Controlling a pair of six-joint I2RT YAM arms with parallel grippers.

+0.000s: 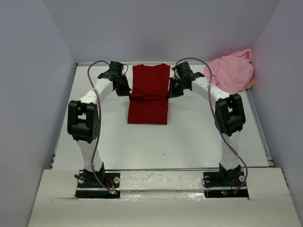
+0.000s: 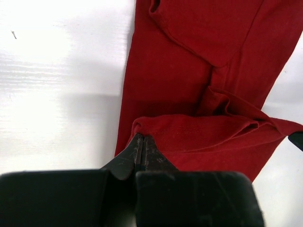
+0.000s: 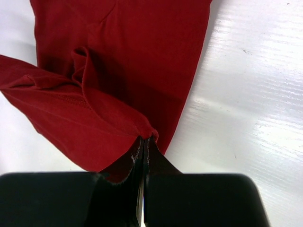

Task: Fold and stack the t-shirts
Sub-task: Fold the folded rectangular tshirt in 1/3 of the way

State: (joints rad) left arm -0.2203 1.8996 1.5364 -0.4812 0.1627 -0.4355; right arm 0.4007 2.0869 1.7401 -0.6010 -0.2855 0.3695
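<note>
The red shirt (image 1: 148,101) lies in the middle of the far half of the table (image 1: 189,142). It is narrowed to a long strip that runs from the back wall toward the arms. Its near end is lifted and doubled over the part beneath, because both corners of that end are pinched. The left fingers (image 2: 127,163) are clenched on the left edge of the turned-over cloth and the right fingers (image 3: 156,165) on the right edge. In both wrist views the fabric bunches into the closed tips.

With one corner held at each side, the raised edge hangs fairly straight between the arms. That is probably why the shirt is held this way: so the fold can come down square. The step in hand looks like the crosswise fold, with the near end being carried toward the far end, which lies flat and uncovered on the table.

The pink shirt (image 1: 232,71) sits crumpled in the far right corner, well apart from the red one, with neither arm touching it. It seems set aside there so that it can be folded next and stacked.
</note>
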